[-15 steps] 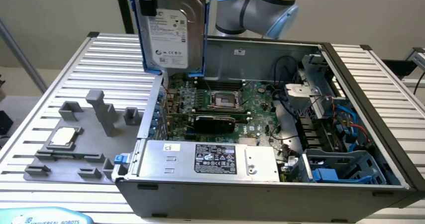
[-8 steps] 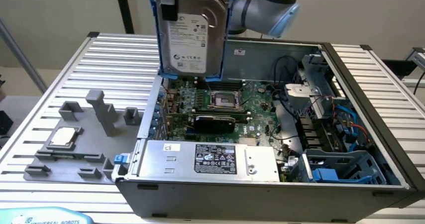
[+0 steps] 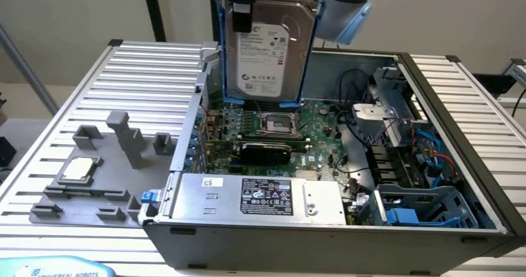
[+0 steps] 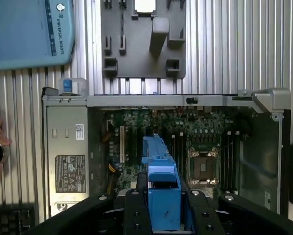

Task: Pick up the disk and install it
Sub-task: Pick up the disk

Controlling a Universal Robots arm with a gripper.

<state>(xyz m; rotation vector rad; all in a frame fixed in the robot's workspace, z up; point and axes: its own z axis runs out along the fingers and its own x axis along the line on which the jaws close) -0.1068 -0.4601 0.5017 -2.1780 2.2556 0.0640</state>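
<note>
Jaws grip the disk point(image 3: 270, 55); pendant point(image 4: 24, 29) reads UNIVERSAL ROBOTS.

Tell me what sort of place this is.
Probably a robotics lab bench set up for computer assembly: an open computer case lies on a ribbed metal table, a grey parts fixture sits beside it, and the gripper holds the disk above the motherboard.
</note>
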